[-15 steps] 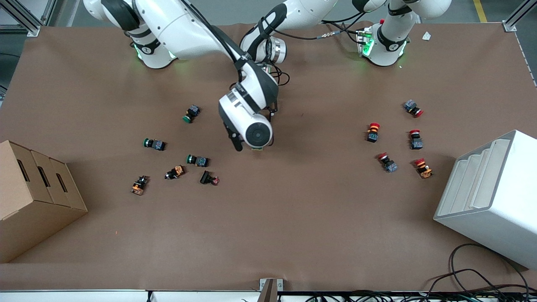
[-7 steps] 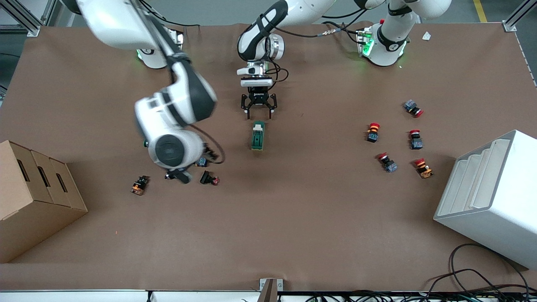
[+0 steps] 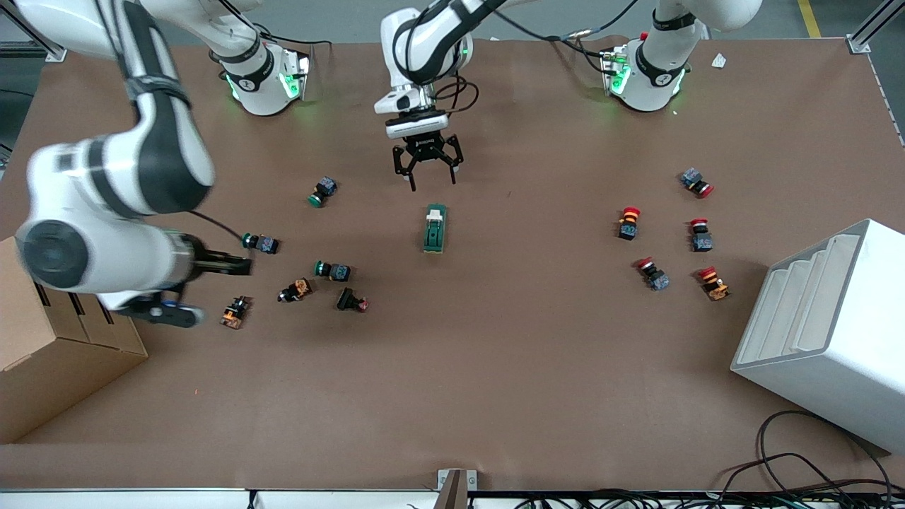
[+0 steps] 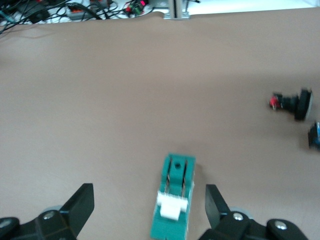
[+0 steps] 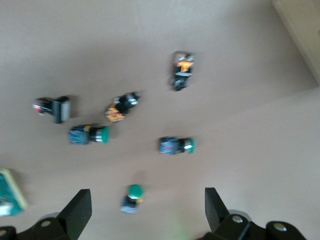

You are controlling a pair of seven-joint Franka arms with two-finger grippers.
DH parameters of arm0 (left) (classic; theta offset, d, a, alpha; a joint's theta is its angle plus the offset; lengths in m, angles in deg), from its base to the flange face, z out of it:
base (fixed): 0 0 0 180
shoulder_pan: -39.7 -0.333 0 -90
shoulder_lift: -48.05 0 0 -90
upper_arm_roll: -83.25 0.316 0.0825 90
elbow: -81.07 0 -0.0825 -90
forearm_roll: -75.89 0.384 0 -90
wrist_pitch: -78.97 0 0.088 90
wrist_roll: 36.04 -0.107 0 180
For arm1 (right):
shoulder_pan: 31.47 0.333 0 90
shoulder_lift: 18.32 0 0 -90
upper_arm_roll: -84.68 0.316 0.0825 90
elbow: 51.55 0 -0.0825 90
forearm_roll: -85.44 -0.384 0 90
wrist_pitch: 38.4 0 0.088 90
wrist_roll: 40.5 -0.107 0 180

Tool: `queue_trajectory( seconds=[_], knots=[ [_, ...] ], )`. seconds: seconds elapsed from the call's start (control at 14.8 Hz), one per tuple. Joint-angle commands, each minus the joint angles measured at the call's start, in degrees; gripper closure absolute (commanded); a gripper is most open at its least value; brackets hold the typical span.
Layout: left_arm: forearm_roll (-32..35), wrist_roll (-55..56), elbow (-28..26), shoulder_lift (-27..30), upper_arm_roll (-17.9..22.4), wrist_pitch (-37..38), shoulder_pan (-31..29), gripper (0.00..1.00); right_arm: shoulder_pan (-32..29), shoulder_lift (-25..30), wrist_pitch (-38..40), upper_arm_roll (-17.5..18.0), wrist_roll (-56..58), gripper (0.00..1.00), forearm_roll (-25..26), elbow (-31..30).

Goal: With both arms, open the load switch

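The load switch [image 3: 435, 228] lies mid-table, untouched. Left gripper [image 3: 423, 167] hovers wide well above and back from it; right gripper [image 3: 212, 265], wide too, hangs over the green buttons [image 3: 332, 270]. Likely light, rigid plastic; grip its long sides.

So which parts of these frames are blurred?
Front view: the right arm is smeared, while the load switch is crisp. Right wrist view: the push buttons are soft. Left wrist view: slightly soft overall.
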Motion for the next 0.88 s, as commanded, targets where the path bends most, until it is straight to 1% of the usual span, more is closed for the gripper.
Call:
queue_trajectory(
  seconds=[0.0,0.2,0.27,0.4,0.47,0.61,0.81],
  knots=[
    [-10.53,-9.70,2.08,5.50,-0.18,-0.90,-6.69,0.01,-3.51,3.50,0.74,1.29,9.45,0.00,3.03,-2.15],
    [-21.26,-21.64,6.12,9.64,-0.10,-0.03,-14.69,0.00,-6.60,4.56,2.23,1.20,12.38,0.00,3.12,-1.72],
    [-24.34,-25.86,6.48,11.05,-0.10,1.02,-17.77,0.00,-7.04,4.65,2.41,1.12,12.46,0.00,3.12,-1.63],
    [-27.96,-35.52,6.75,13.42,-0.18,5.06,-23.75,0.00,-9.14,4.74,2.50,1.29,12.29,0.00,2.86,0.12],
    [-30.24,-38.96,7.27,14.48,-0.18,5.60,-26.30,0.00,-9.59,4.74,3.20,1.29,12.29,0.00,2.77,1.00],
    [-35.51,-44.86,9.12,15.28,-0.27,6.30,-32.10,0.00,-9.85,4.65,4.43,1.20,12.20,0.00,2.86,2.06],
    [-41.23,-57.85,13.68,15.72,-0.19,11.29,-39.66,0.00,-10.03,4.48,4.87,1.29,12.38,0.00,3.12,2.59]
  ],
)
